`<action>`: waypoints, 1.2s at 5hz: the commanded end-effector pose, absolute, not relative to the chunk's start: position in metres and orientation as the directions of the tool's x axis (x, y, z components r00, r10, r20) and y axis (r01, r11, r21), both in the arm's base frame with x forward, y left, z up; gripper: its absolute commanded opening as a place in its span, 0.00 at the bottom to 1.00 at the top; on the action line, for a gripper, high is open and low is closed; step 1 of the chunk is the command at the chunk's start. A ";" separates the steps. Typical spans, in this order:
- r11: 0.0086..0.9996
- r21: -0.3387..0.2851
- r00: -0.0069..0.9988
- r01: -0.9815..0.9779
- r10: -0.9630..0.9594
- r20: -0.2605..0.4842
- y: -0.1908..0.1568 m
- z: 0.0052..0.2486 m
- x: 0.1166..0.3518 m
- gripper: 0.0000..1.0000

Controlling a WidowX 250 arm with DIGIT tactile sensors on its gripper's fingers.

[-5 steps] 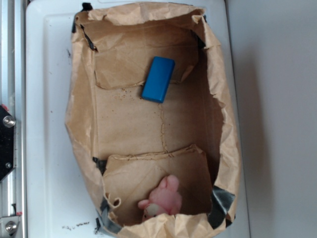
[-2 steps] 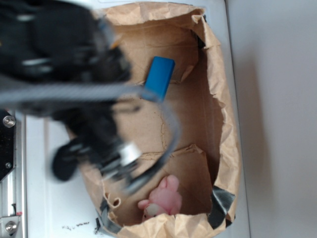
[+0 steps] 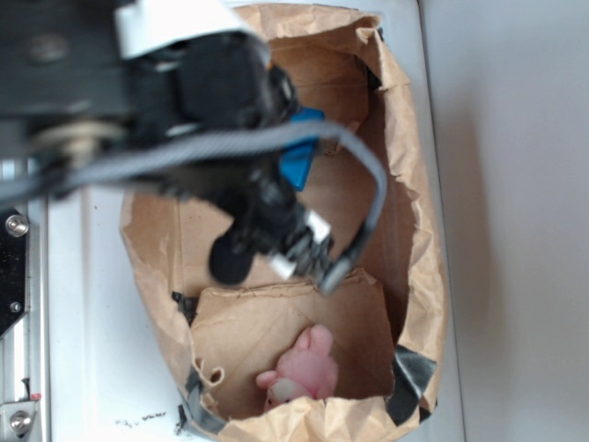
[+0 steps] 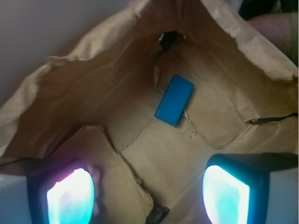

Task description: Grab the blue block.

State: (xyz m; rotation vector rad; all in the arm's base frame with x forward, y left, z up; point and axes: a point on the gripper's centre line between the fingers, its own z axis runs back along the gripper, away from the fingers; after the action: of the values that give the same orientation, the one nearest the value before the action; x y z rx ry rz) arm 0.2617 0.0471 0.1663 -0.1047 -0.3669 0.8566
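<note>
The blue block point(image 4: 174, 100) lies flat on the paper floor of the bag, ahead of my gripper point(image 4: 148, 196) and a little to its right. My gripper is open: its two glowing pads point(image 4: 70, 198) stand wide apart with only bare paper between them. It hangs above the bag floor and is well short of the block. In the exterior view my arm and gripper point(image 3: 276, 253) hang blurred over the middle of the bag. They cover most of the blue block point(image 3: 302, 158), and only its right part shows.
The crumpled brown paper bag point(image 3: 419, 239) has raised walls all round and stands on a white surface point(image 3: 87, 304). A pink plush toy point(image 3: 304, 368) lies at the bag's near end. A metal rail point(image 3: 17, 230) runs along the left edge.
One second ago no arm showed and the block lay fully visible. The arm has swung in from the left and now sits further right and up, over the bag's middle, hiding part of the block.
</note>
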 end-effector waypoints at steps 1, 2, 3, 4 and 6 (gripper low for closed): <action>0.626 -0.253 0.556 -0.738 0.776 0.298 0.062 0.177 0.257 1.00; 0.626 -0.253 0.556 -0.738 0.776 0.298 0.062 0.177 0.257 1.00; 0.626 -0.253 0.556 -0.738 0.776 0.298 0.062 0.177 0.257 1.00; 0.626 -0.253 0.556 -0.738 0.776 0.298 0.062 0.177 0.257 1.00; 0.616 -0.174 0.565 -0.769 0.781 0.266 0.084 0.138 0.297 1.00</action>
State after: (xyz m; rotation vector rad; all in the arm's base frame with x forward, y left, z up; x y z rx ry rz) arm 0.2967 0.0671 0.1179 -0.0415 -0.2720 0.8791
